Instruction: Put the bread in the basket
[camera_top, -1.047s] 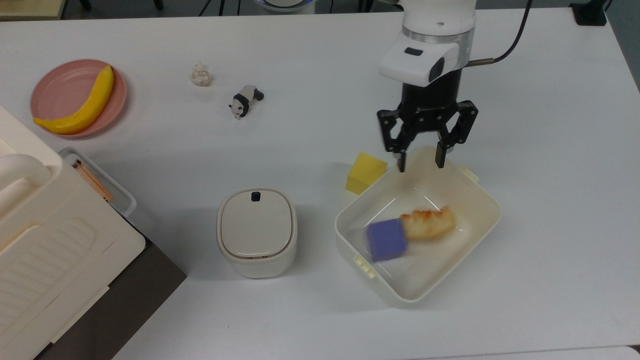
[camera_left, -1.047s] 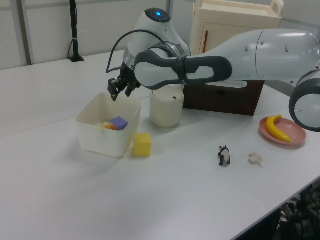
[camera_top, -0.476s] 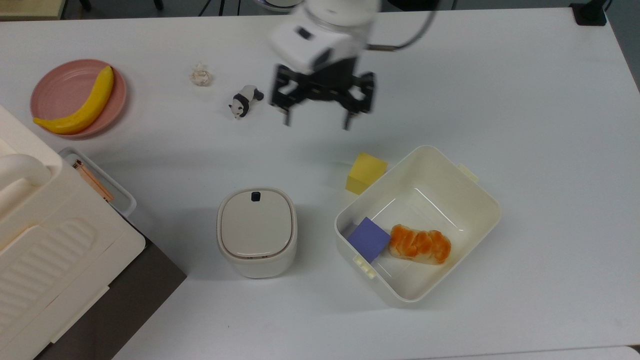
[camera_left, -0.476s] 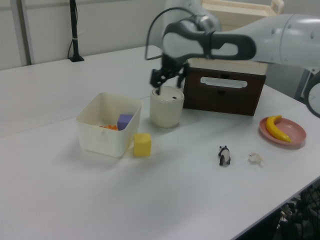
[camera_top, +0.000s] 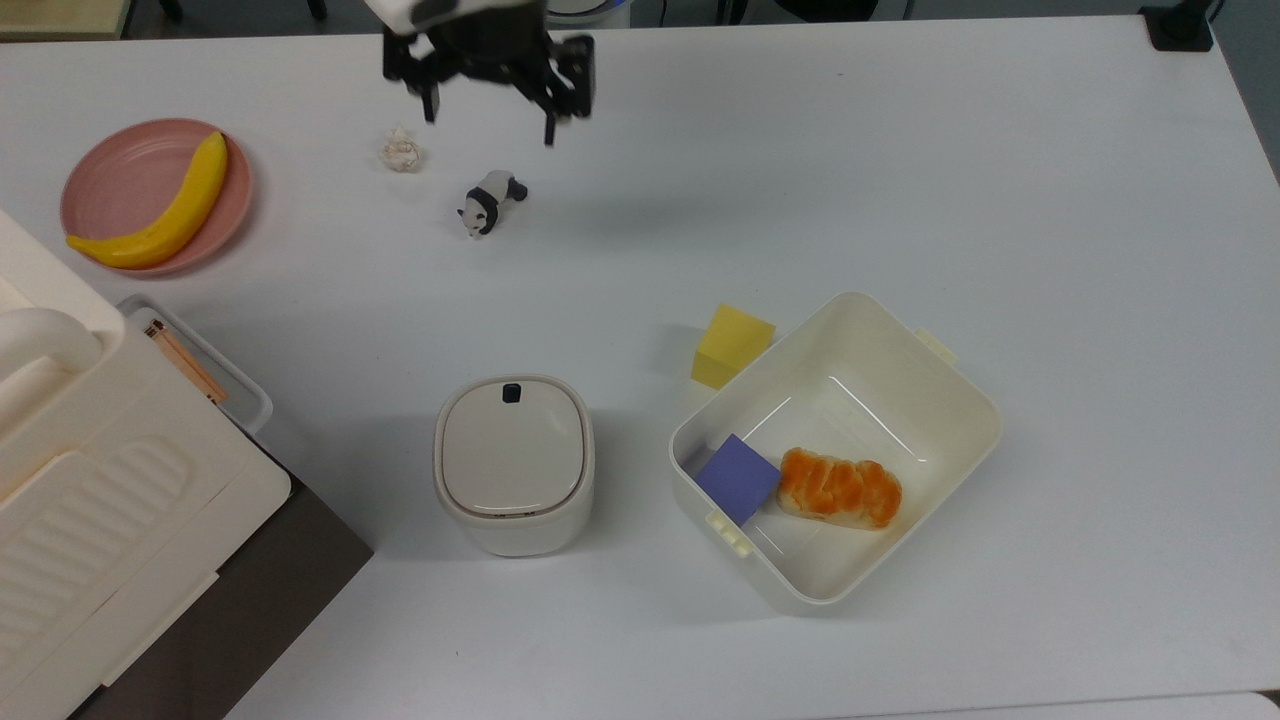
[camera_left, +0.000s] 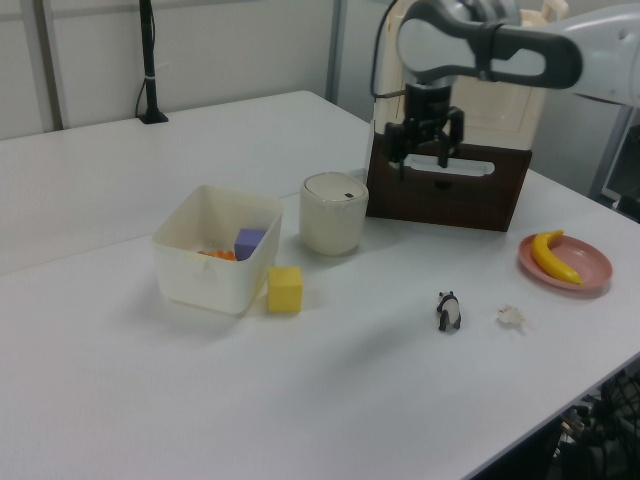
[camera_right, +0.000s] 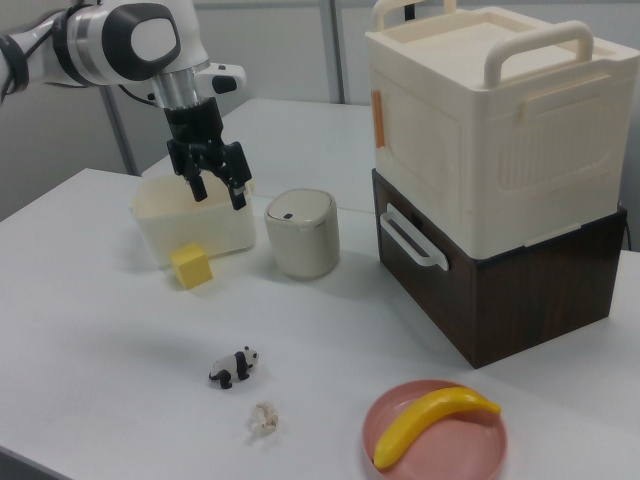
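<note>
The bread (camera_top: 840, 487), an orange-brown glazed loaf, lies on the floor of the cream-white basket (camera_top: 963, 385), touching a purple block (camera_top: 738, 478) in the corner. In the left view a sliver of the bread (camera_left: 214, 254) peeks over the basket's wall (camera_left: 205, 272). My gripper (camera_top: 490, 122) hangs open and empty high above the table, far from the basket toward the top view's upper left, over the spot beside the toy panda (camera_top: 490, 200). The left view has the gripper (camera_left: 423, 165) in front of the brown drawer box. The right view puts the gripper (camera_right: 218, 193) before the basket (camera_right: 150, 225).
A yellow foam cube (camera_top: 732, 345) touches the basket's outer wall. A lidded white bin (camera_top: 513, 462) stands to the top view's left of the basket. A pink plate (camera_top: 115, 165) holds a banana (camera_top: 170, 215). A small crumpled white object (camera_top: 401, 150) lies beside the panda. A cream box on a brown drawer unit (camera_top: 100, 520) fills the lower left.
The open gripper left the basket's far rim and swung up toward the top view's upper left. The bread and purple block shifted inside the basket, then lay still.
</note>
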